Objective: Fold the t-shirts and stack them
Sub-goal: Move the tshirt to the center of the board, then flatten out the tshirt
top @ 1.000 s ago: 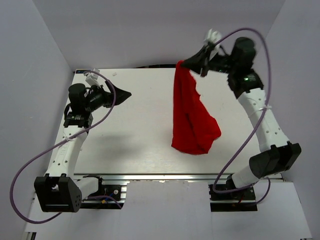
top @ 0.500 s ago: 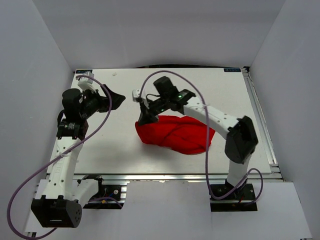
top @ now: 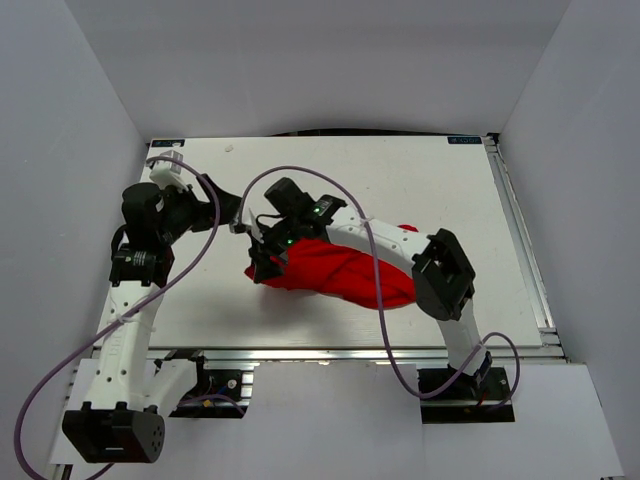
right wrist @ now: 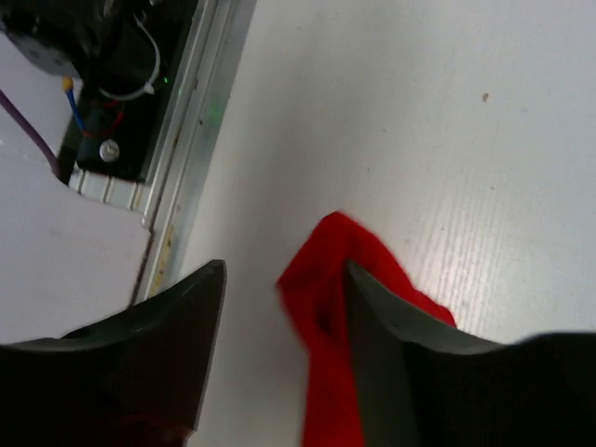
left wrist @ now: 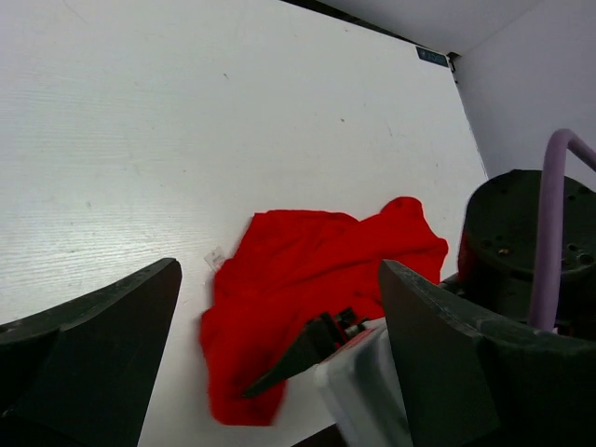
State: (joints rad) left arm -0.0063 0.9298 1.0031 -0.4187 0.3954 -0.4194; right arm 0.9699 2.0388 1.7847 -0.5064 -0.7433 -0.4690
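Red t-shirt (top: 340,268): crumpled, unfolded heap lying on the white tabletop (top: 450,190), about mid-width and toward the near edge. A small white label (left wrist: 215,255) shows at the edge of the cloth.

Right fingers (right wrist: 177,326): spread apart, low over the left end of the heap. A red tip of cloth lies in the gap between them, not pinched.

Left fingers (left wrist: 102,317): released, spread wide, nothing between them. They sit above the tabletop just left of the shirt, pointing toward it.
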